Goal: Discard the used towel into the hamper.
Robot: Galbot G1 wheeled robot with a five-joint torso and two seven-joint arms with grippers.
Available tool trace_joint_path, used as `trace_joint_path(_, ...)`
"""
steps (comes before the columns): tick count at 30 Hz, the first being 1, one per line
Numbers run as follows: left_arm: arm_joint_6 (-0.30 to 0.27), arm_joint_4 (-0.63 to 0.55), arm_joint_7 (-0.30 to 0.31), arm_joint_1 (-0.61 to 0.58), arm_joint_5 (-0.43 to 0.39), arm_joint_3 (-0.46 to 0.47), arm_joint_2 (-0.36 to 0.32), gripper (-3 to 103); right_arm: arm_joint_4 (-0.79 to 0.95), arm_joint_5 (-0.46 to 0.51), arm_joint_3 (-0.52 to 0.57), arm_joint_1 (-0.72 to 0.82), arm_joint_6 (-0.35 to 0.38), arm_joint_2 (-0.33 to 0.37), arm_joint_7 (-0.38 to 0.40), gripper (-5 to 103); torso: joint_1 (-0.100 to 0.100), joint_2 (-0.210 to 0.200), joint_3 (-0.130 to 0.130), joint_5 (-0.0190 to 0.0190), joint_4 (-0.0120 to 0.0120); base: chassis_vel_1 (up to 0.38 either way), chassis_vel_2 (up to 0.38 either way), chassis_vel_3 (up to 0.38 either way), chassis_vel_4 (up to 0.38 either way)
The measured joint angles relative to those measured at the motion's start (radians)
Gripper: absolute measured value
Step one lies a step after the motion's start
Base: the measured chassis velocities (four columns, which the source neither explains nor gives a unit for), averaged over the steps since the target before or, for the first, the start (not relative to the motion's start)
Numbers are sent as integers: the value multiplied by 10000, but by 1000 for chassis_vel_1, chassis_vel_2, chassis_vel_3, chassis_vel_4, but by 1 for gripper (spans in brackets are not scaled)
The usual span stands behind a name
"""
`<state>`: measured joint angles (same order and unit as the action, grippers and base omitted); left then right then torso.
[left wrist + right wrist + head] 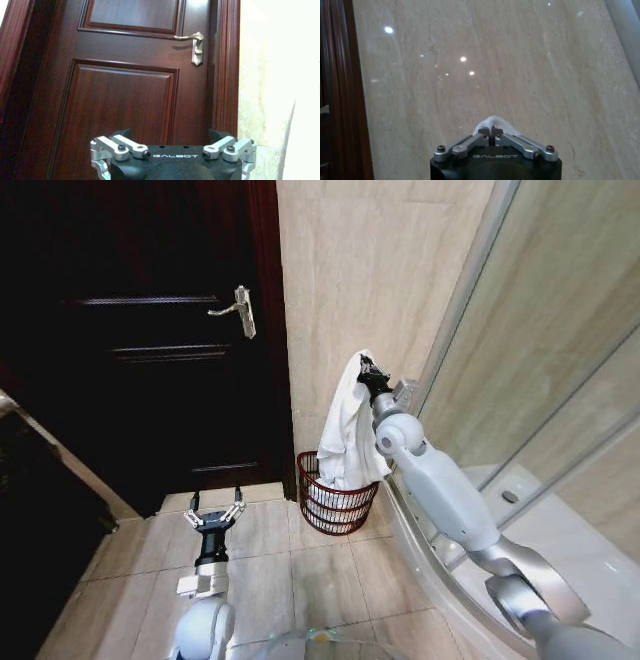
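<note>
Right tool (493,132) on probable towel (493,122)

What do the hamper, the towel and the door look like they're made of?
The hamper: open-weave wire or wicker, dark reddish-brown; gaps show its light contents. The towel: soft white cloth, hanging in limp folds from the right gripper. The door: dark glossy wood, likely varnished, with panels and a metal handle.

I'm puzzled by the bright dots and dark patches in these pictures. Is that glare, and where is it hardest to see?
Right wrist view: small lamp reflections dot the glossy beige marble wall. Head view: the dark wooden door sinks into near-black shadow, while the white cloth towel held over the reddish-brown open-weave hamper looks brightly lit. Left wrist view: the pale wall strip beside the door is washed out.
</note>
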<state>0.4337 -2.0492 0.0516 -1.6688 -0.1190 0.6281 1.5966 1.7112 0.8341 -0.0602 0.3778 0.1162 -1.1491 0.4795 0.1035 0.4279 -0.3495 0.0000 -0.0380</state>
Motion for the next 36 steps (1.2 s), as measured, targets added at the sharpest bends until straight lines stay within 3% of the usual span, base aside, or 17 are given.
trace_joint_path(36, -65, 30, 11, 5, 306, -68, 112, 100, 162, -35, 218, 265, 30, 188, -115, 2, -503, -1343, 837, 1, -2, 0, 0, 0, 0)
